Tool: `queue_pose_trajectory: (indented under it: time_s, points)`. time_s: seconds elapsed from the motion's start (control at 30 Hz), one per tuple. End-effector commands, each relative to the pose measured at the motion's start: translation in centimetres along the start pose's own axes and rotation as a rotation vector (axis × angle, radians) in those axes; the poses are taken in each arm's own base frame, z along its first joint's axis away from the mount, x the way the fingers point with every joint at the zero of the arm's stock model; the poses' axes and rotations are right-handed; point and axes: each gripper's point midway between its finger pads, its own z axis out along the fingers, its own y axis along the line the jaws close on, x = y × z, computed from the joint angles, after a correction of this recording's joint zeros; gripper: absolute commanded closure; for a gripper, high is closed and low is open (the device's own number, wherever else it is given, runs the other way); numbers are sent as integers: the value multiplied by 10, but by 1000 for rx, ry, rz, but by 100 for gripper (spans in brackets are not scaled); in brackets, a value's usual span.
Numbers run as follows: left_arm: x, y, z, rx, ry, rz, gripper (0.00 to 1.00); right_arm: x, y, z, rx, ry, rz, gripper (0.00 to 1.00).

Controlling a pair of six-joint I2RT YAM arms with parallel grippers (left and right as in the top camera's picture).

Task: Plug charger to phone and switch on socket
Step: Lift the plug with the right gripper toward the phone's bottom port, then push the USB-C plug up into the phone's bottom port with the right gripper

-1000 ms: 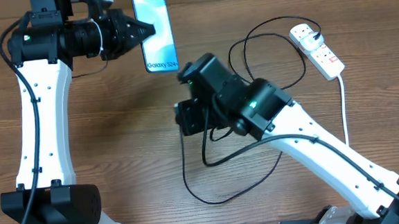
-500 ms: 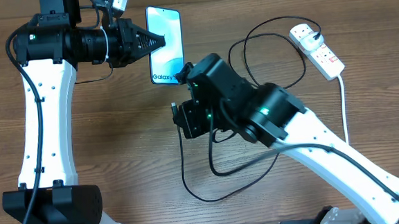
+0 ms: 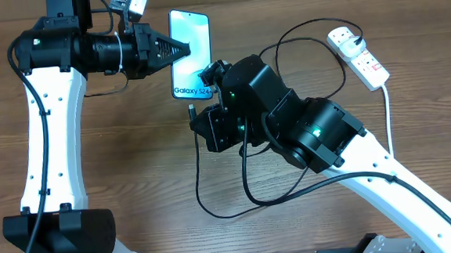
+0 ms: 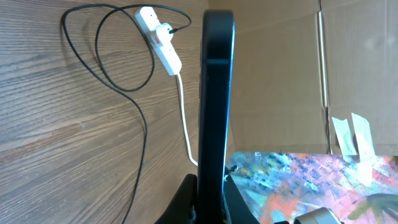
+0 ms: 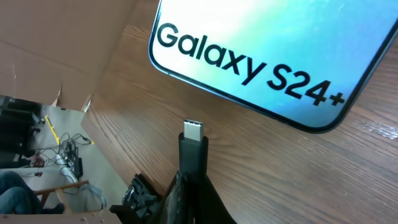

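Note:
My left gripper [image 3: 180,48] is shut on the phone [image 3: 190,55], a slim handset with a blue-teal "Galaxy S24" screen, held above the table at the back. In the left wrist view the phone [image 4: 215,93] shows edge-on between the fingers [image 4: 211,199]. My right gripper [image 5: 194,193] is shut on the charger's connector [image 5: 193,146], whose metal tip points at the phone's bottom edge [image 5: 273,56], a short gap away. In the overhead view the connector tip [image 3: 191,110] lies just below the phone. The black cable [image 3: 238,196] loops back to the white socket [image 3: 358,55].
The socket's thick white cord [image 3: 388,124] runs down the right side. The black cable also coils near the socket [image 4: 124,68]. A cardboard wall [image 4: 280,74] stands behind the table.
The left gripper carried the phone rightward, toward the centre. The right gripper rose and moved up toward the phone, bringing the connector tip close under its bottom edge.

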Motion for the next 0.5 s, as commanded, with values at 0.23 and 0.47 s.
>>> queue_pose_trajectory:
  time_s: [0.23,0.47]
  points:
    - [5,-22,-1,116,28,49,96,-17,2,-12,21,-76,55,96]
    - [5,-22,-1,116,28,51,96,-22,-3,-13,50,-105,92,96]
